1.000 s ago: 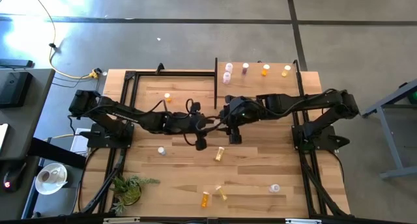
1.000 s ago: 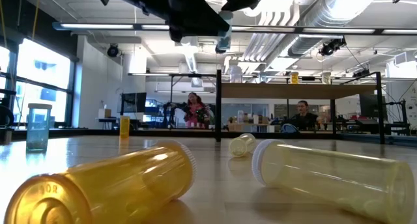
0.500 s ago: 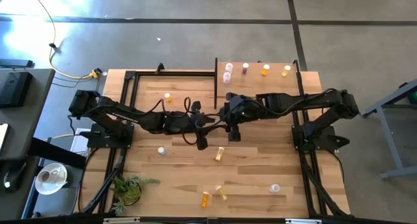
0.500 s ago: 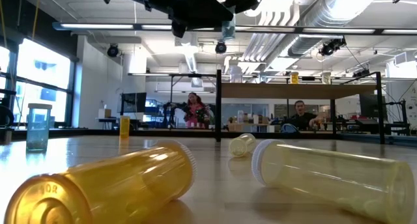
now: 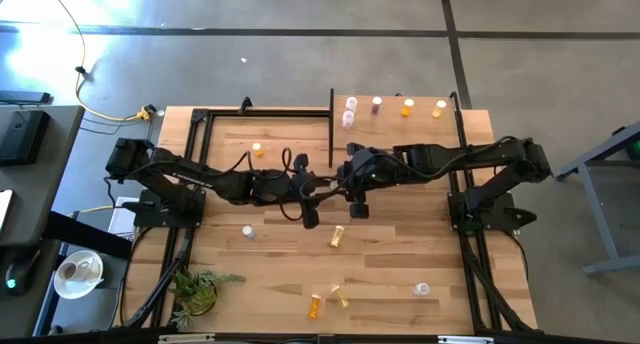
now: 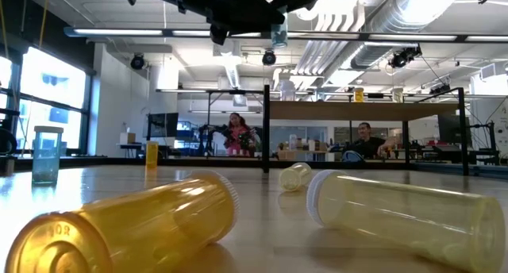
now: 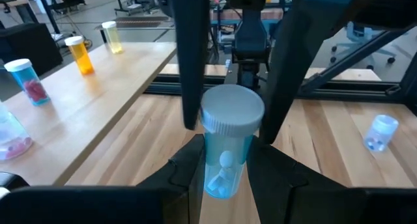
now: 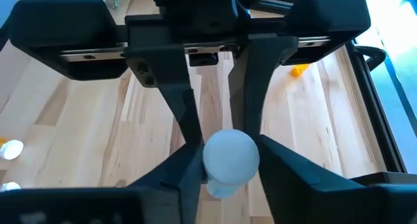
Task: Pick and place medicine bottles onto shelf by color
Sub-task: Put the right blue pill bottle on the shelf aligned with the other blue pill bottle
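Two grippers meet mid-table, just short of the shelf (image 5: 400, 109) — left gripper (image 7: 225, 175) clamps a blue bottle (image 7: 227, 146), right gripper (image 8: 228, 165) closes around its cap (image 8: 231, 155), probably a handover toward the shelf.

Two toppled bottles (image 6: 135, 225), foreground tabletop (image 6: 262, 225)

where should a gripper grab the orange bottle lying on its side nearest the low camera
Grip the orange bottle across the middle of its round body, coming straight down from above. It lies flat on the table, open space around it, so fingers can straddle the cylinder; the cap end and closed base give narrower, less stable holds.
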{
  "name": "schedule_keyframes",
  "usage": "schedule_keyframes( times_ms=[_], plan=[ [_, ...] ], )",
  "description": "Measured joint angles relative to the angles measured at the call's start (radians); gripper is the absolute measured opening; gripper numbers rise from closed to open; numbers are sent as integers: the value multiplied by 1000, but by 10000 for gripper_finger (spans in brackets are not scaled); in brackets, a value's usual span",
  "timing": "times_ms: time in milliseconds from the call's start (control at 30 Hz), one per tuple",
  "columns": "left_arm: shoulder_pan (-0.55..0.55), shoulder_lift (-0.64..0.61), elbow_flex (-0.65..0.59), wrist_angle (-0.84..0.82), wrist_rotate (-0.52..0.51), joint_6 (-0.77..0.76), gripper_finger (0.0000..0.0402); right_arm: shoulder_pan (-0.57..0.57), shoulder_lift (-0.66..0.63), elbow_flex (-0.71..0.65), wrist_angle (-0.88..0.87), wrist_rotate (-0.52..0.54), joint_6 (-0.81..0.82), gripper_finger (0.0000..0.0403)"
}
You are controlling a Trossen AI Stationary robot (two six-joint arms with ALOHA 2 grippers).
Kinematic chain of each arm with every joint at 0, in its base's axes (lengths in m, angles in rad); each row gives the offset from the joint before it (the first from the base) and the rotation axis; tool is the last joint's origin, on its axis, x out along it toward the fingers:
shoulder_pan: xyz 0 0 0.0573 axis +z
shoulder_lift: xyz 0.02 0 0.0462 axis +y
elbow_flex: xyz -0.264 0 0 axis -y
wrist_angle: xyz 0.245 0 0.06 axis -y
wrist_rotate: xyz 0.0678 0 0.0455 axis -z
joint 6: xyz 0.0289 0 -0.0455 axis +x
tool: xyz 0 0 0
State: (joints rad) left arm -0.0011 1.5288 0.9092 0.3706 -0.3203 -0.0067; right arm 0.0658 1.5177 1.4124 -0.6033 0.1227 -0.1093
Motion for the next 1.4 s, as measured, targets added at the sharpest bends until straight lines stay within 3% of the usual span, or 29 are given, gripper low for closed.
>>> schedule_keyframes(
  times_ms=[167, 400, 933, 1267, 1400],
  plan=[
    [13, 0, 0, 0, -3, 0, 92, 0, 0, 0, -2, 5, 0, 100],
    [21, 0, 0, 0, -2, 2, 106, 0, 0, 0, -4, 5, 0, 101],
    [21, -13, 0, -4, -5, 20, 213, 0, -31, 0, -27, 50, 1, 101],
    [21, -63, -1, -31, -5, 71, 212, 0, -177, 0, -54, 90, 23, 101],
    [21, -94, 0, -63, -5, 71, 212, 0, -235, 0, -99, 153, -1, 101]
  ],
)
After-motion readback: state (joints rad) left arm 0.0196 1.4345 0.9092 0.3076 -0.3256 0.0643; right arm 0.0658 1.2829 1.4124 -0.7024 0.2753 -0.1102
